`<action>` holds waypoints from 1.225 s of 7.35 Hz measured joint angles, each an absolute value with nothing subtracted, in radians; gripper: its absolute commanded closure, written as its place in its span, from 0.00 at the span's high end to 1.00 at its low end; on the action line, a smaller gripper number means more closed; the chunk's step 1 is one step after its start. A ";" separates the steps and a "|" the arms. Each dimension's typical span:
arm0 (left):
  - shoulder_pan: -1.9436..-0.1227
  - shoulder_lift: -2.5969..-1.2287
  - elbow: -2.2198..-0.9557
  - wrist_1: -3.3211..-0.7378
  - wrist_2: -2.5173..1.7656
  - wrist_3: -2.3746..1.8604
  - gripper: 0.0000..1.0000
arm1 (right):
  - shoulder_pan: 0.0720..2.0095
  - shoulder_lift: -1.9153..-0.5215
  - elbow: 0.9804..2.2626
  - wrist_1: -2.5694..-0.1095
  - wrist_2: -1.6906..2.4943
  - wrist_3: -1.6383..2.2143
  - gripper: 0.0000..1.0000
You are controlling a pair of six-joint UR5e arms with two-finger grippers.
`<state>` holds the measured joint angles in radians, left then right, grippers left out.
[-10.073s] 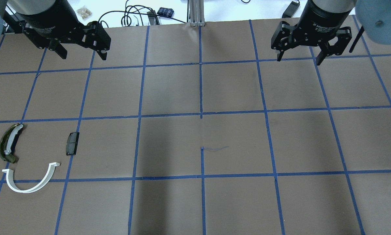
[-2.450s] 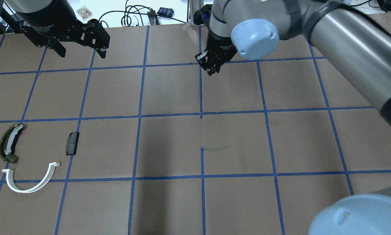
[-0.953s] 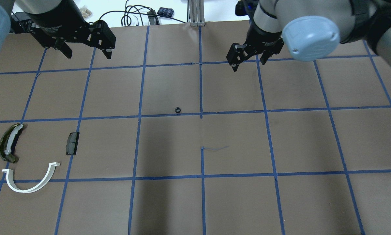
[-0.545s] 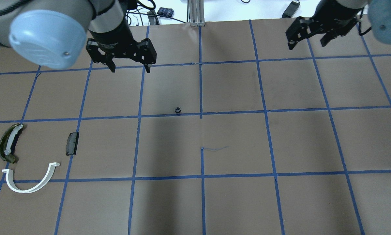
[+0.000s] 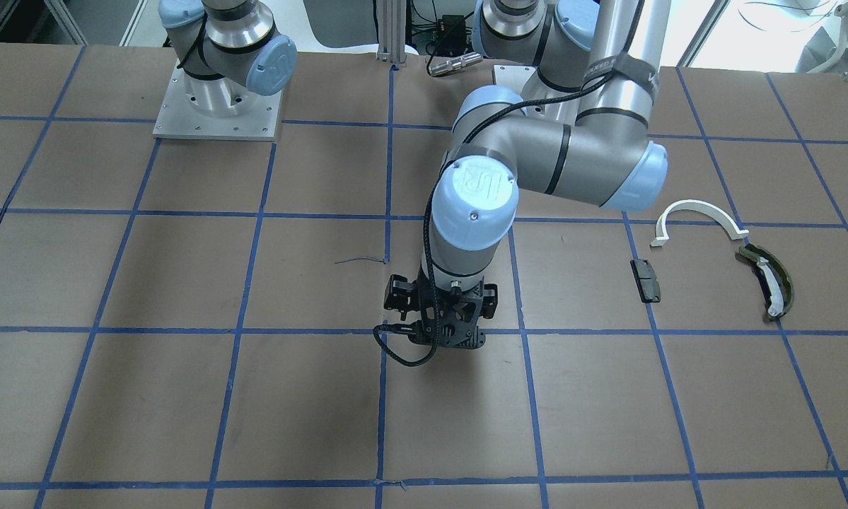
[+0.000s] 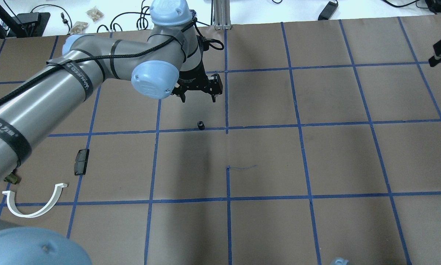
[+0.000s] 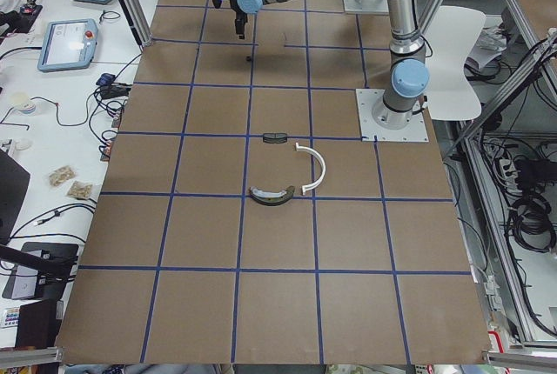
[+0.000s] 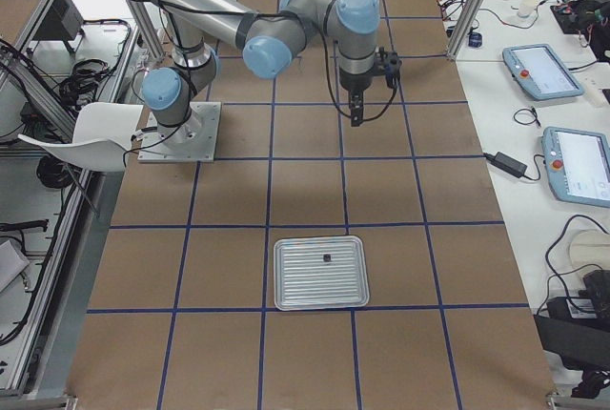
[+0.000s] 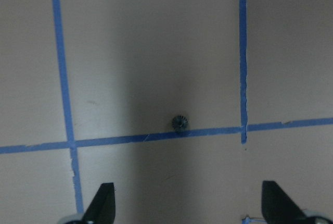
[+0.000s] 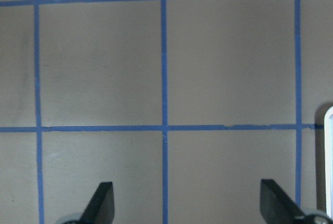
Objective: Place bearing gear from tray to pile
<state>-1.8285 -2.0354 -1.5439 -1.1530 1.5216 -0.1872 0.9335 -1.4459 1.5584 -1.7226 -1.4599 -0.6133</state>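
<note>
Left gripper (image 6: 198, 96) hangs over the surface (image 6: 264, 154) w/ jaws apart, nothing between them. The gear (image 6: 201, 125), small & dark, sits on the surface just below the gripper in the overhead view, touching a blue tape line (image 6: 264, 127) near a grid crossing. In the left wrist view the gear (image 9: 180, 123) lies ahead of the two fingertips (image 9: 102, 203), apart from both, right on the tape line's edge. In the front view the left gripper (image 5: 443, 318) points down and the arm hides the gear.

Right gripper (image 10: 186, 203): jaws apart too, empty, seen in its own wrist view over bare grid squares; a tray rim (image 10: 328, 146) shows at that view's right edge. In the right side view the tray (image 8: 320, 272) is silver, ribbed, w/ one tiny dark part (image 8: 326, 258) on it.

The pile is well apart from the gear, toward the robot's left: white half-ring (image 6: 34, 201), dark block (image 6: 81, 161), and green curved piece (image 5: 769, 281) w/ white strip. The 3 parts lie loose, not touching each other.
</note>
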 measured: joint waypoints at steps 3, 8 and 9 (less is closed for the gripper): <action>-1.831 -2.082 -1.688 -0.939 1.527 -0.221 1.00 | 0.810 -1.392 1.566 -1.769 -1.478 -0.983 1.00; -1.827 -2.120 -1.712 -0.904 1.559 -0.218 0.23 | 0.653 -1.191 1.572 -2.044 -1.499 -1.402 1.00; -1.827 -2.124 -1.711 -0.904 1.562 -0.220 0.11 | 0.648 -1.144 1.573 -2.057 -1.503 -1.470 1.00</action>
<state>-1.8270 -2.1241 -1.7110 -0.9037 1.5623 -0.2199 0.6478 -1.1442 1.5732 -2.0565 -1.5027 -1.4705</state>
